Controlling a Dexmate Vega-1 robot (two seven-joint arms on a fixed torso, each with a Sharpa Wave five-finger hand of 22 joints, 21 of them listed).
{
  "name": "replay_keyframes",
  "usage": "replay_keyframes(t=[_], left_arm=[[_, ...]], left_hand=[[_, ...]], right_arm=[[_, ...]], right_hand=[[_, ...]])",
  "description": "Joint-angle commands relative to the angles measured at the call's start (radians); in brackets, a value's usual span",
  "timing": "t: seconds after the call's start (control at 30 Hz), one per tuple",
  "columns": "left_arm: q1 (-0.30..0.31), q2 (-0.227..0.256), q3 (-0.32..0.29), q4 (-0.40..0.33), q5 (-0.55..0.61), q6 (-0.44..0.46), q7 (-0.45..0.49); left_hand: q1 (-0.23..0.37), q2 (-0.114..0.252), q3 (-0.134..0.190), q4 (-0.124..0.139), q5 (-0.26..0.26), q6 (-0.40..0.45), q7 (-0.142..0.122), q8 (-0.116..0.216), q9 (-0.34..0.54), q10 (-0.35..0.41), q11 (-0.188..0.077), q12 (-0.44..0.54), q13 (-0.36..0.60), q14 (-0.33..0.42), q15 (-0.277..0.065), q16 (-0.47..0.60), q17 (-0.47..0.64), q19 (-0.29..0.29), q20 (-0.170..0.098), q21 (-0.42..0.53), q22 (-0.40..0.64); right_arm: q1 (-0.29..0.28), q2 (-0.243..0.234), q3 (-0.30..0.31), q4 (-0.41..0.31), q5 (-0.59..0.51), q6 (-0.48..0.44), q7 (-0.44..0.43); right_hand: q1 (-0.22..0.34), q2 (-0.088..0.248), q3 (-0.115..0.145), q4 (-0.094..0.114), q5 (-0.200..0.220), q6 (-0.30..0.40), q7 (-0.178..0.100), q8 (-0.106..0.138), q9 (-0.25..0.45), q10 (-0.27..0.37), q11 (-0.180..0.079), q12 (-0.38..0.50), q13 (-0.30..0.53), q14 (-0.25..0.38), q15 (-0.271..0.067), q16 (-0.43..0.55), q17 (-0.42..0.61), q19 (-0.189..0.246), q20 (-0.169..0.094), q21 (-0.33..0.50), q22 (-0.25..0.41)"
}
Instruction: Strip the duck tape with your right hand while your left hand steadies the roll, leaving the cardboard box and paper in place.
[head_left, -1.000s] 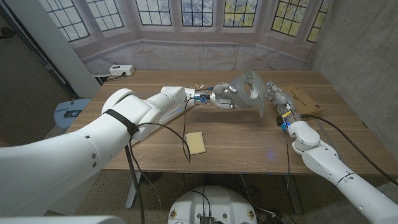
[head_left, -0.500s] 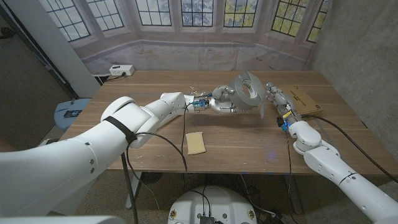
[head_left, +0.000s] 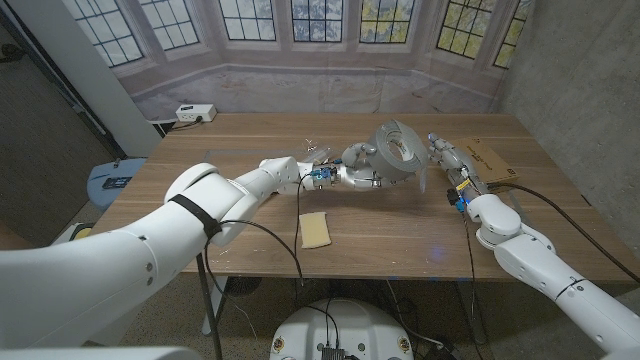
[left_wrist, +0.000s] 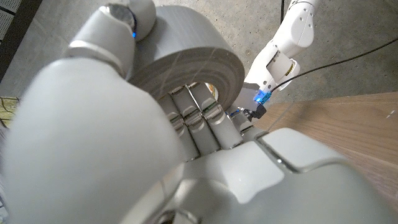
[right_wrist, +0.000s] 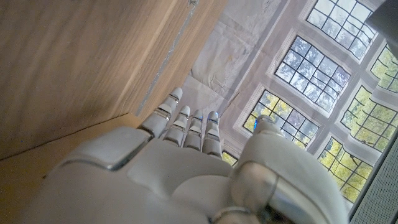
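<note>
**Clerk:** Item one, location?

**Operator:** Grey roll of duct tape (head_left: 396, 150), wide, with a cardboard core, held up off the wooden table (head_left: 240, 215) over its far middle. My left hand (head_left: 362, 165) grips it, fingers (left_wrist: 199, 115) hooked through the core, thumb on the outer face. A strip of tape hangs from the roll's right side.

**Clerk:** Item two, the stripping hand?

**Operator:** Right hand (head_left: 441, 152), just beside the roll on its right and the nearer one to the hanging strip. Fingers (right_wrist: 186, 127) extended and held side by side, holding nothing. Whether it touches the strip, I cannot tell.

**Clerk:** Bearing for the move?

**Operator:** I judge the roll lies to the left of my right hand, core axis tilted up toward the camera; a short inward reach should meet the strip.

**Clerk:** Remaining stock?

**Operator:** Flat brown cardboard box (head_left: 490, 158) behind the right hand; pale folded paper (head_left: 314, 228) near the front edge, well apart.
</note>
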Motion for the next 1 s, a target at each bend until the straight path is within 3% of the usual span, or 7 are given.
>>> replay_keyframes(t=[0.03, 1.0], left_arm=[[0.023, -0.005, -0.029, 0.000, 0.019, 0.036, -0.001], [0.038, -0.030, -0.089, 0.034, 0.054, 0.072, 0.015]], left_hand=[[0.446, 0.331, 0.245, 0.128, 0.001, 0.072, 0.037, 0.536, 0.321, 0.111, -0.004, 0.174, 0.421, 0.124, 0.029, 0.066, 0.273, 0.003, -0.004, 0.137, 0.001], [0.434, 0.318, 0.280, 0.126, -0.005, 0.075, 0.035, 0.535, 0.318, 0.113, -0.007, 0.181, 0.427, 0.129, 0.028, 0.070, 0.282, -0.004, -0.005, 0.164, -0.014]], right_arm=[[-0.052, -0.071, 0.011, -0.137, -0.066, -0.116, -0.065], [-0.148, -0.209, 0.083, -0.373, -0.129, -0.393, -0.126]], right_hand=[[0.007, -0.001, 0.001, -0.011, -0.002, 0.017, 0.001, 0.006, 0.003, 0.015, 0.006, 0.007, 0.004, 0.013, -0.024, 0.000, 0.000, 0.015, -0.002, 0.006, 0.002], [0.019, -0.003, 0.010, -0.027, -0.004, 0.030, 0.008, 0.008, 0.003, 0.029, 0.018, 0.010, 0.006, 0.032, -0.017, 0.004, 0.000, 0.036, -0.004, 0.010, 0.002]])
